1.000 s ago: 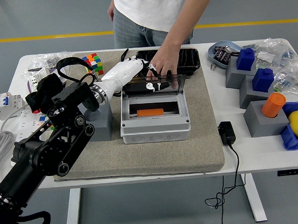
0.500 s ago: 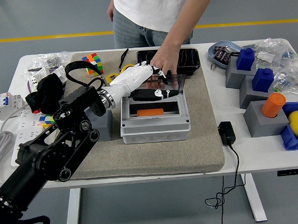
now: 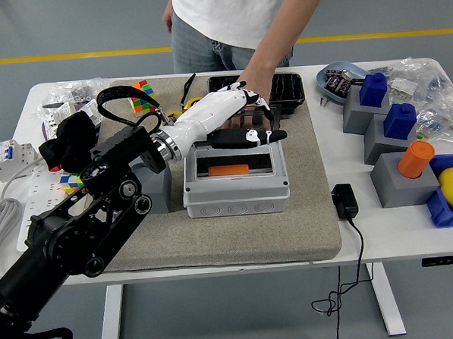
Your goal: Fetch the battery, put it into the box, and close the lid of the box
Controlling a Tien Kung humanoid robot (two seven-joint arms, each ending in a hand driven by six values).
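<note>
The orange battery (image 3: 228,170) lies in the box (image 3: 235,183), just below the left robot hand (image 3: 248,121), whose fingers are spread and empty.

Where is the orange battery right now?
In the head view, the orange battery lies inside the open grey box at the mat's centre, just below the robot's left hand.

The robot's left hand (image 3: 243,119) covers most of the box's raised lid (image 3: 247,130) and the person's hand (image 3: 250,88) at its 12 o'clock. The person (image 3: 234,17) is cut off at the top edge. The blue dish's (image 3: 336,80) contents are too small to identify.
</note>
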